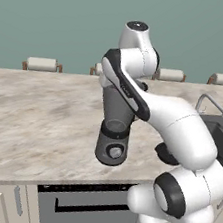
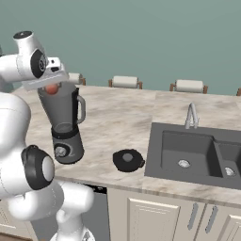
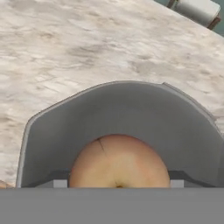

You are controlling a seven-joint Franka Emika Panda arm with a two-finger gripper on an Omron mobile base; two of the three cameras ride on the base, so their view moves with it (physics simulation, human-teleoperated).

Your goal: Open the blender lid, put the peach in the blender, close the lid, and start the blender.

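Note:
The grey blender (image 2: 66, 127) stands near the counter's front edge with its smoky jar open at the top; in the left base view the blender (image 1: 113, 134) sits behind my arm. My gripper (image 2: 51, 84) hangs right over the jar's mouth, shut on the orange-red peach (image 2: 52, 88). In the hand view the peach (image 3: 119, 162) sits between the fingers, with the jar's grey inside (image 3: 122, 113) around and below it. The dark round blender lid (image 2: 128, 160) lies flat on the counter to the blender's right, apart from it, and the lid (image 1: 164, 152) peeks out behind my arm.
A dark sink (image 2: 188, 150) with a faucet (image 2: 190, 115) is set in the marble counter (image 2: 117, 117) to the right. Stool backs (image 2: 124, 82) line the far edge. A dishwasher front (image 1: 84, 205) is below the counter.

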